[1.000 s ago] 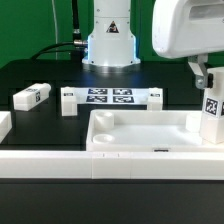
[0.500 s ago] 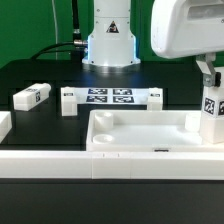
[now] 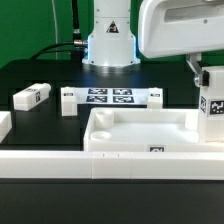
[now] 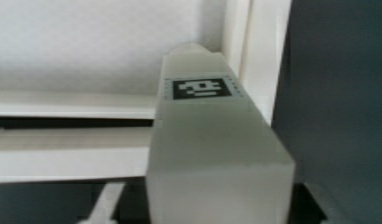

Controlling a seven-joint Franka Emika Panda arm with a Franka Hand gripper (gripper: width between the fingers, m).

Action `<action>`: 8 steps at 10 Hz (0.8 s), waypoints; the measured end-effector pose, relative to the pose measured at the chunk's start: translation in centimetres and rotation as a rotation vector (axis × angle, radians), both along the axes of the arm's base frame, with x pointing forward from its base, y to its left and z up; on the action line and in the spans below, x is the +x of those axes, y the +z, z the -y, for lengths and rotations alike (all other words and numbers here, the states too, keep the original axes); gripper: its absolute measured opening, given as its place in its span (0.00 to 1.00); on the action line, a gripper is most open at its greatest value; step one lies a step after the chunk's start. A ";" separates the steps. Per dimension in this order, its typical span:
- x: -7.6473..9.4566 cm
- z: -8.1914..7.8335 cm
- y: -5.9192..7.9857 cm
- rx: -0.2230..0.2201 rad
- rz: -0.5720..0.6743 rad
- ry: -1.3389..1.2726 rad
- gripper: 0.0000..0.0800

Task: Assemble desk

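The desk top (image 3: 130,142), a wide white rimmed tray, lies at the front middle of the table. My gripper (image 3: 207,82) is at the exterior view's right, shut on a white tagged leg (image 3: 212,108). It holds the leg upright at the tray's right end. In the wrist view the leg (image 4: 213,140) fills the middle, its tag facing the camera, with the tray's rim (image 4: 259,40) behind it. My fingertips show at the bottom, on either side of the leg. A second leg (image 3: 32,96) lies at the left. Two more legs (image 3: 68,101) (image 3: 155,96) lie at the ends of the marker board.
The marker board (image 3: 110,97) lies flat in front of the robot base (image 3: 108,45). A long low white rail (image 3: 90,165) runs along the front of the tray. Another white part (image 3: 3,125) shows at the left edge.
The arm's white wrist has shifted toward the exterior view's left, and the held leg has stayed at the same height at the tray's right end. The tray has shifted slightly; the other parts have not moved.
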State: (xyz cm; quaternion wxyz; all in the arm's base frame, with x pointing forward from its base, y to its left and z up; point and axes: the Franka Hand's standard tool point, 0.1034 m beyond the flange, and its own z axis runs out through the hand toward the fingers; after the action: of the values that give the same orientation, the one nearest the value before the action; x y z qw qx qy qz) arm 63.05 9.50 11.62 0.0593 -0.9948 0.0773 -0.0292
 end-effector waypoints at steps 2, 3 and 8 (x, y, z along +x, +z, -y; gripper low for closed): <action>-0.1 0.0 -0.1 0.016 -0.011 -0.205 0.37; -0.2 0.1 -0.1 0.017 -0.019 -0.296 0.37; -0.3 0.3 -0.2 0.049 -0.060 -0.808 0.37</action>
State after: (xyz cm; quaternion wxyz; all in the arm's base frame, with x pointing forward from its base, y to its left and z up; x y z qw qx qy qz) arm 62.70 9.19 11.46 0.0643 -0.8830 0.4644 -0.0194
